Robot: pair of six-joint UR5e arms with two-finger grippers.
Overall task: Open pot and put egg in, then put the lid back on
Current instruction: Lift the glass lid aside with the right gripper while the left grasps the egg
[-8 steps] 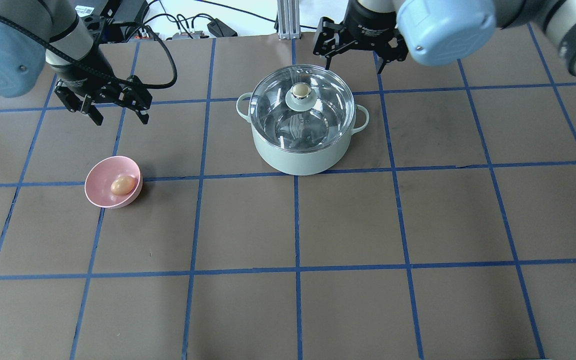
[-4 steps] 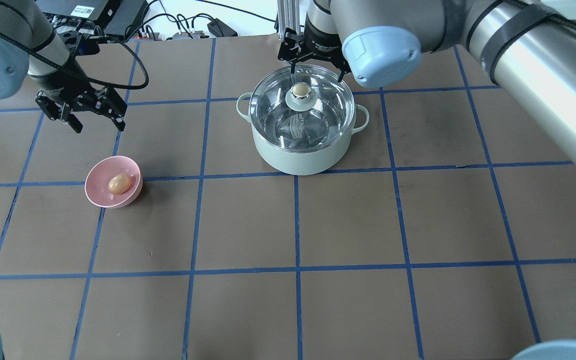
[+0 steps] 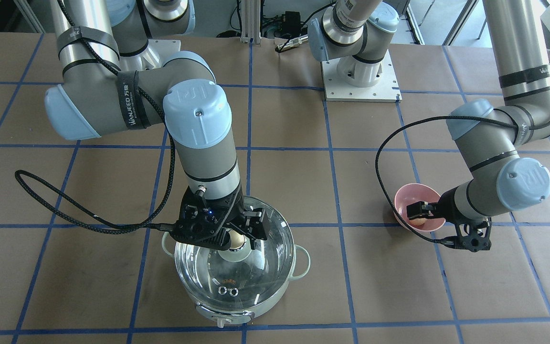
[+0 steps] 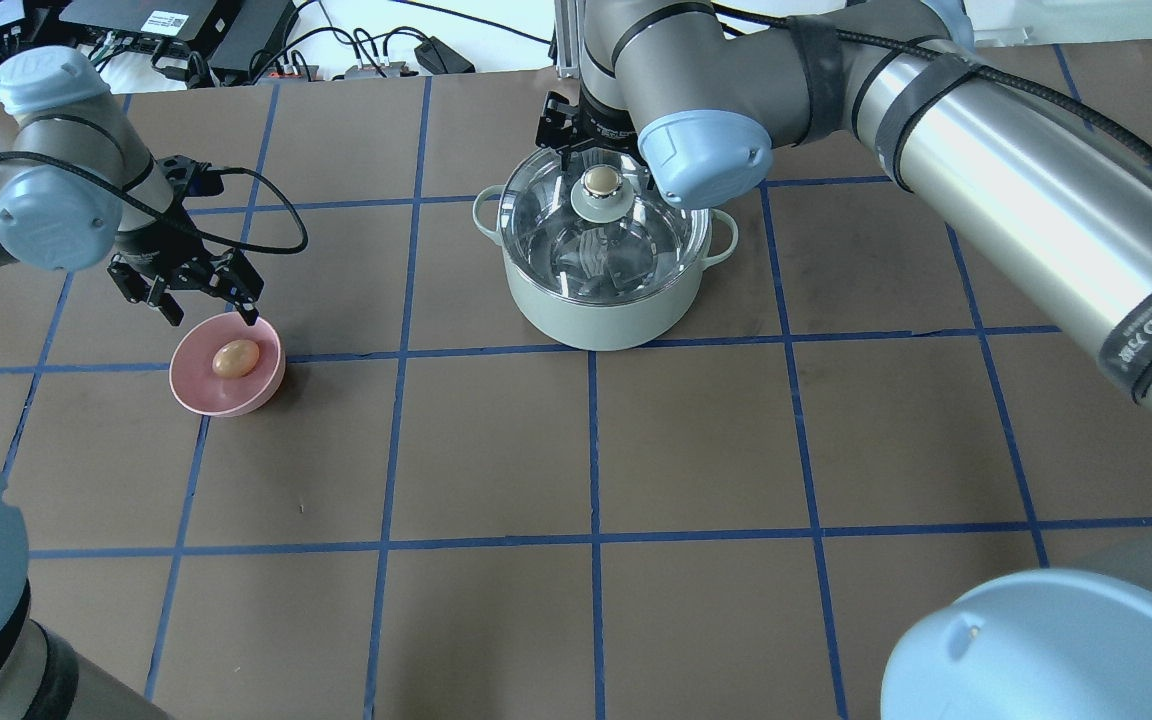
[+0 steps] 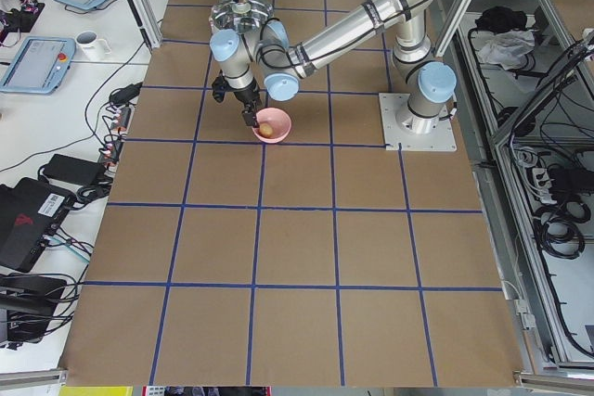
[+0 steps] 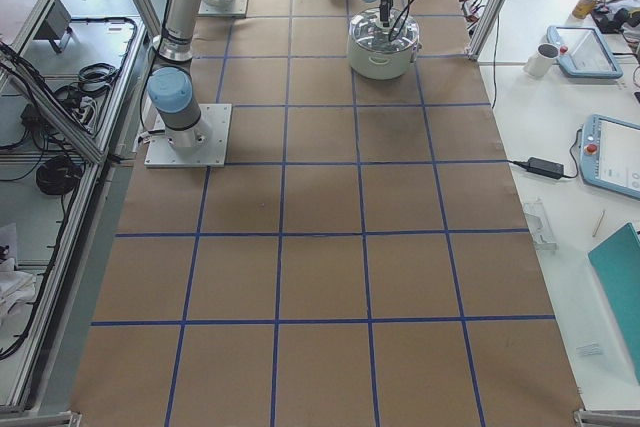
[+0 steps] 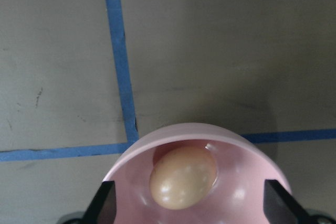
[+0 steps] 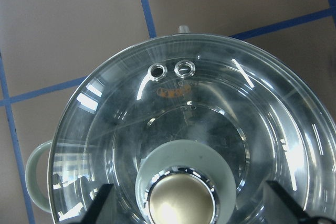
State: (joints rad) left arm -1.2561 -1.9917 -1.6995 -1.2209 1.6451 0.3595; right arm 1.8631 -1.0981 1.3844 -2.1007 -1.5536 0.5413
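Note:
The mint-green pot (image 4: 596, 315) stands at the back centre with the glass lid (image 4: 636, 235) on it. The lid's beige knob (image 4: 599, 181) sits in the middle. My right gripper (image 3: 239, 239) is open, its fingers on either side of the knob (image 8: 181, 200). The lid's vent rings show in the right wrist view (image 8: 170, 69). The tan egg (image 4: 235, 357) lies in a small pink bowl (image 4: 204, 398) at the left. My left gripper (image 4: 213, 316) is open just above the bowl's far rim. In the left wrist view the egg (image 7: 182, 177) lies between the fingertips (image 7: 105, 205).
Cables and electronics (image 4: 186, 30) lie along the back edge, with an aluminium post (image 4: 571, 35) behind the pot. The right arm's cable (image 3: 65, 215) loops over the table beside the pot. The arms' base plates (image 3: 361, 81) are at the robot's side.
The left gripper has come down and forward to the pink bowl. The right gripper has moved left and down over the lid's knob. Pot and lid have not moved; the egg has rolled slightly in the bowl.

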